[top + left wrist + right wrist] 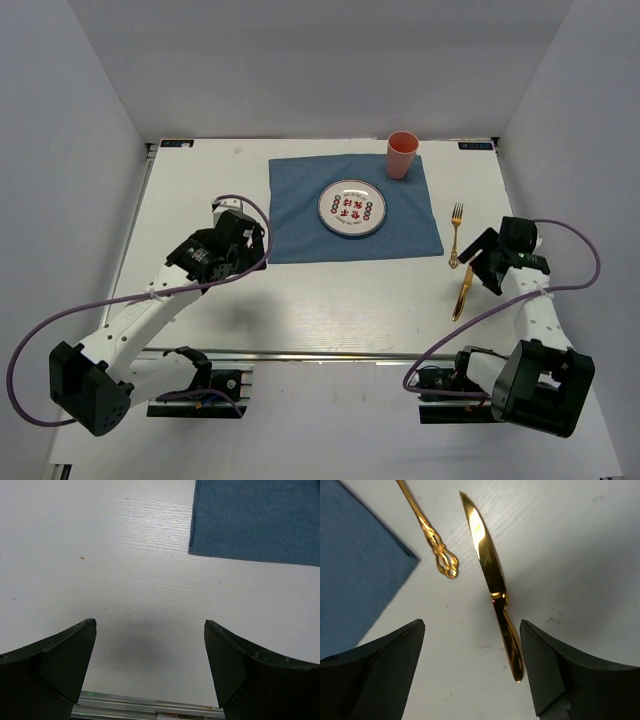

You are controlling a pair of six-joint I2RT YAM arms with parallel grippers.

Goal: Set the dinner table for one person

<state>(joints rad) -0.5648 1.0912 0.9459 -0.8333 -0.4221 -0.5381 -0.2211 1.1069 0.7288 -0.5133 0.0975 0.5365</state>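
The white dinner table (300, 300) carries a blue placemat (300, 215) with a red-patterned plate (352, 208) on it and a pink cup (402, 154) at its far right corner. To the right of the mat lie a gold fork (456, 235) and a gold knife (462, 292). My right gripper (478, 268) hovers open over the knife (490, 560). The knife's handle lies on the table close to the right finger (555, 675), apart from it. The fork's handle end (437, 550) is further ahead. My left gripper (252, 240) is open and empty (150, 623) over bare table.
The metal rail (150, 707) of the table's front edge shows just below the left gripper. The placemat's near left corner (250, 520) is ahead and to the right of it. White walls close in the table on three sides.
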